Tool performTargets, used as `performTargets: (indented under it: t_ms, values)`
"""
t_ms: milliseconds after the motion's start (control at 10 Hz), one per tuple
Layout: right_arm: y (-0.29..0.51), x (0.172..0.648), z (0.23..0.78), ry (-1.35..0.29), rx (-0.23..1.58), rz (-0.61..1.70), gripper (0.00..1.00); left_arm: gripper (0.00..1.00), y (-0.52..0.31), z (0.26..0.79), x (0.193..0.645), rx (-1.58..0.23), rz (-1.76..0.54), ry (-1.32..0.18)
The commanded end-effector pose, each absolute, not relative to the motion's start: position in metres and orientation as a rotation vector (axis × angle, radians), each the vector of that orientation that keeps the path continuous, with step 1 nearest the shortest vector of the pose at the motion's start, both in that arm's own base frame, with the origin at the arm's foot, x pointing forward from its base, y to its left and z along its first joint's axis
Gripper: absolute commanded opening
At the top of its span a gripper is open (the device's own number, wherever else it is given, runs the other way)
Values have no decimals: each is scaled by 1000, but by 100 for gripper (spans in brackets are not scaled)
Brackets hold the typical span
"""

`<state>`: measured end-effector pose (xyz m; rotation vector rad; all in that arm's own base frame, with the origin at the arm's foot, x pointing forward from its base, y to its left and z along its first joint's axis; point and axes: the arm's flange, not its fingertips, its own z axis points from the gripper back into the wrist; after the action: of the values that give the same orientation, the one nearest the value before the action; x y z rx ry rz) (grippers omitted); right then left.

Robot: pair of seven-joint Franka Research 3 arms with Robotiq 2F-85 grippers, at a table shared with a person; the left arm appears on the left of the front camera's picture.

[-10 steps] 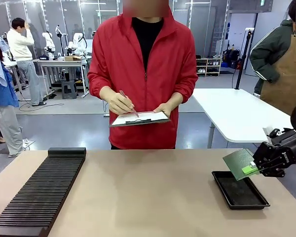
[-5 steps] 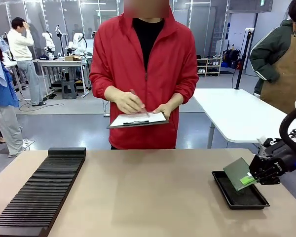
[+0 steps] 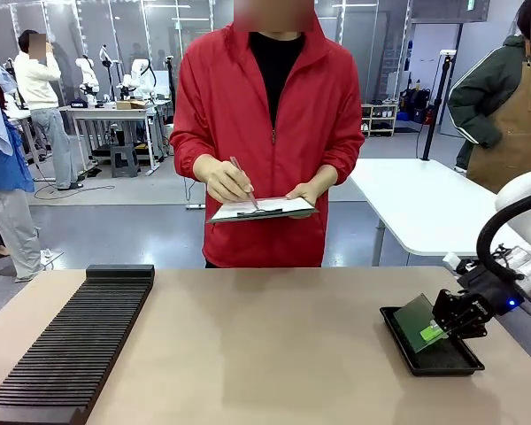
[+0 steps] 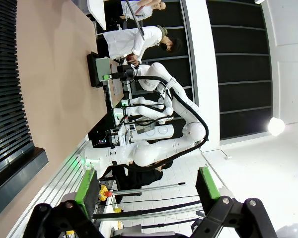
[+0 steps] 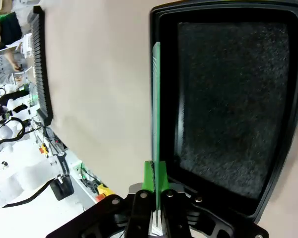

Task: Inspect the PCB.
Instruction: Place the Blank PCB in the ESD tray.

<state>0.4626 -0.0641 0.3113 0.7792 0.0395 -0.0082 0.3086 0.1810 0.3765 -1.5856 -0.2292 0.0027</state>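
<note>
Green PCB (image 3: pixel 416 320) edge-on in right wrist view, right gripper (image 5: pixel 154 173) jaws clamped on it, over black tray (image 3: pixel 451 363) at table's right; lower than before. Left gripper (image 4: pixel 149 191) jaws apart. Far: person's clipboard (image 3: pixel 264 209) shifted right.

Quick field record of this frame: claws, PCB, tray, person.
right claw: shut on the PCB, gripping its edge
PCB: tilted, held low over the black tray
left claw: open, holding nothing
person: far side of table, pen on clipboard
slotted black rack: robot's left side of table
</note>
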Motion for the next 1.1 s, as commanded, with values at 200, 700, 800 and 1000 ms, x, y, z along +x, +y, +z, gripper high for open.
performTargets:
  t_ms: [200,700,800,1000]
  values:
    - [-61,477,298,38,701,-4,3,100,180,379,304,-1579,1,-222]
    - [-59,472,300,33,684,-10,34,100,180,379,304,-1579,1,-222]
    - [-56,469,304,17,653,-20,53,100,180,379,304,-1579,1,-222]
    - [-49,462,311,8,598,-24,78,100,180,379,304,-1579,1,-222]
